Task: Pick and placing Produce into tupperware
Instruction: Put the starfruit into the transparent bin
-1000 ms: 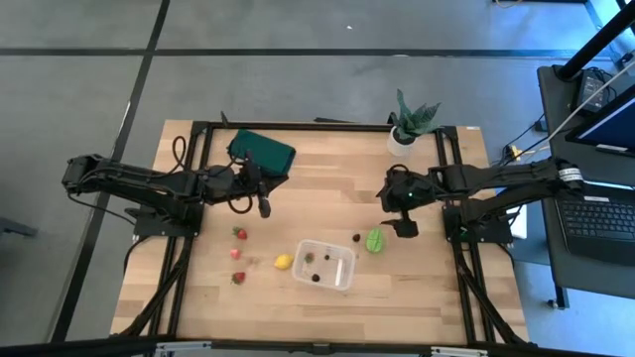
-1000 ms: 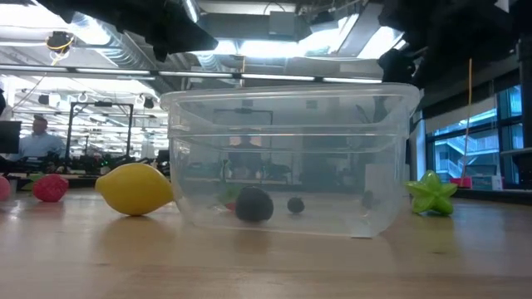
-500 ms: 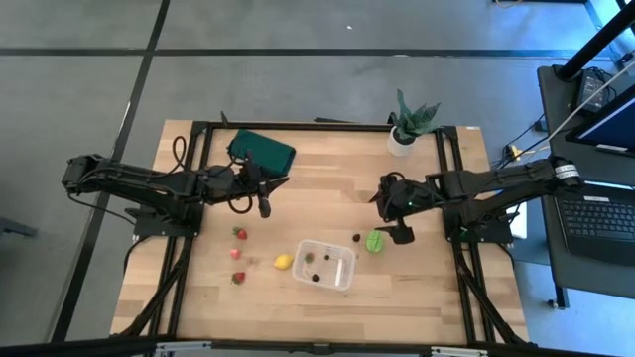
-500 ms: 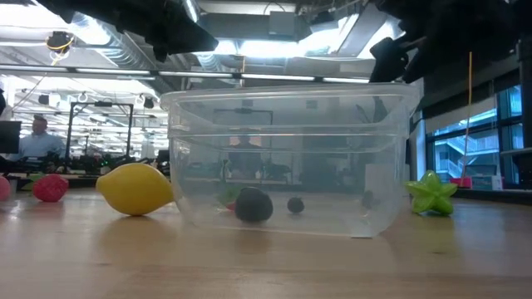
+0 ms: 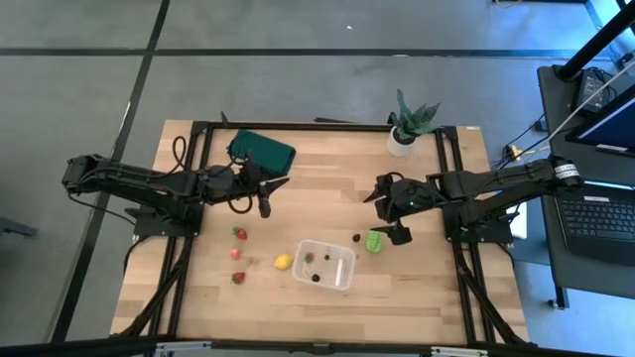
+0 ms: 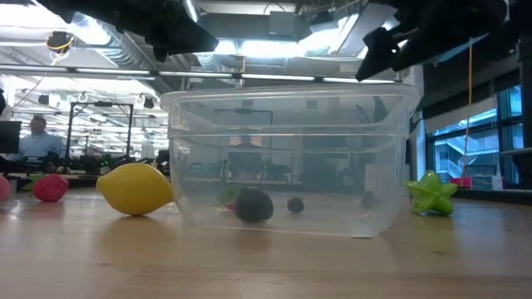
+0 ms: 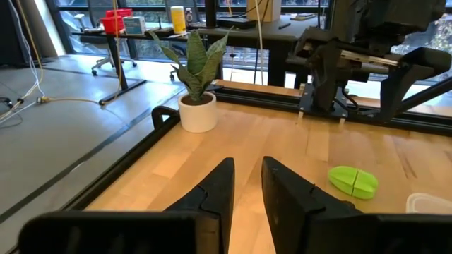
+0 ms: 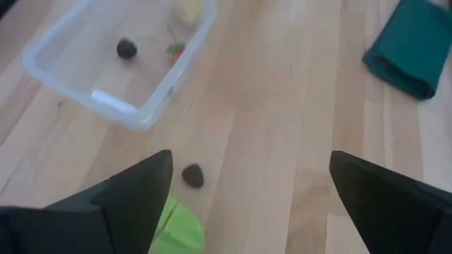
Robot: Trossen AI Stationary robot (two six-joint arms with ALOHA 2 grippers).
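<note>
The clear tupperware stands on the table near its front middle, and it also shows in the low view. Dark berries lie inside it. A yellow lemon and three red strawberries lie on the table to its left. A light green piece and a dark berry lie to its right. My right gripper hangs open and empty above the green piece and the berry. My left gripper is slightly open and empty, held above the table by the green cloth.
A dark green folded cloth lies at the far left of the table. A spiky plant in a white pot stands at the far edge. Black frame rails run along the table's sides. A person sits in the room beyond.
My right gripper has gone a little toward the table's left edge, toward the green piece and the dark berry, and has turned slightly. The produce and the tupperware have stayed where they were.
</note>
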